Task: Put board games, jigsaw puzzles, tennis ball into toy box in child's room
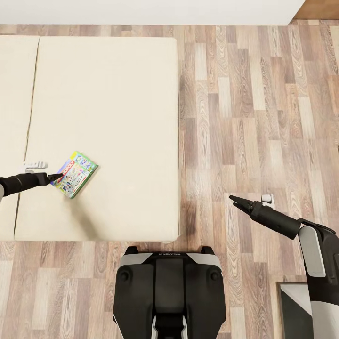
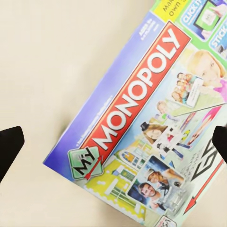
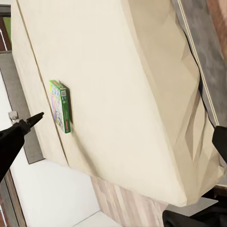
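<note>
One board game, the green Monopoly box point(image 1: 75, 173), lies flat on the cream bed point(image 1: 117, 108) near its front left. My left gripper point(image 1: 58, 177) is at the box's left edge. In the left wrist view the box point(image 2: 142, 123) sits close under the gripper point(image 2: 113, 144), with one open black fingertip point(image 2: 9, 146) at each side and nothing clamped. My right gripper point(image 1: 237, 201) hangs open over the wood floor, right of the bed. From its wrist camera I see the box point(image 3: 60, 106) far off on the mattress point(image 3: 123, 71).
My base point(image 1: 168, 292) stands on the plank floor point(image 1: 263, 117) just in front of the bed's edge. A white wall point(image 1: 141, 12) runs behind the bed. A dark-framed surface point(image 1: 294, 306) shows at the lower right. A mattress seam point(image 1: 28, 132) runs down the left.
</note>
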